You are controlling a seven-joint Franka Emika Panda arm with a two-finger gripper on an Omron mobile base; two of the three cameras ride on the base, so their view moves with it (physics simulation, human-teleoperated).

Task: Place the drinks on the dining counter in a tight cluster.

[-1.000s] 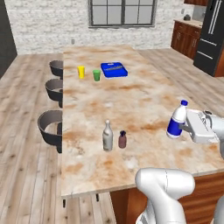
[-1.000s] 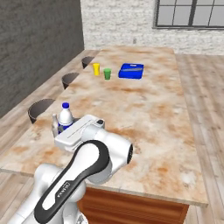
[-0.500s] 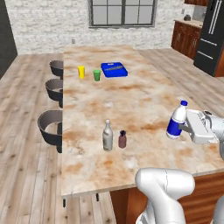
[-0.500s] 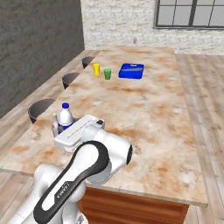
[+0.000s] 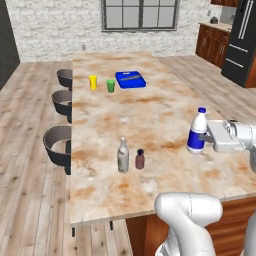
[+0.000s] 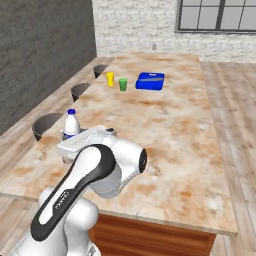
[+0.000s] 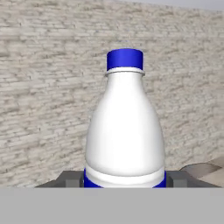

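Note:
A white bottle [image 5: 198, 131] with a blue cap and blue label is held upright over the near part of the dining counter [image 5: 150, 107]. My gripper [image 5: 202, 139] is shut on its lower part from the right. In the hand view the bottle [image 7: 125, 131] sits dead centre, with my gripper [image 7: 124, 180] on both sides of its blue base. From the right base view the bottle [image 6: 71, 122] rises just behind the hand [image 6: 85, 141]. A taller grey-beige glass bottle [image 5: 123, 155] and a short dark-brown bottle [image 5: 140, 159] stand side by side near the counter's front left, well apart from the white one.
A yellow cup [image 5: 93, 82], a green cup [image 5: 110, 86] and a blue flat box [image 5: 130, 79] sit toward the far end of the counter. Dark round stools [image 5: 57, 143] line its left side. Wooden floor surrounds the island; a dark fridge [image 5: 241, 42] stands far right.

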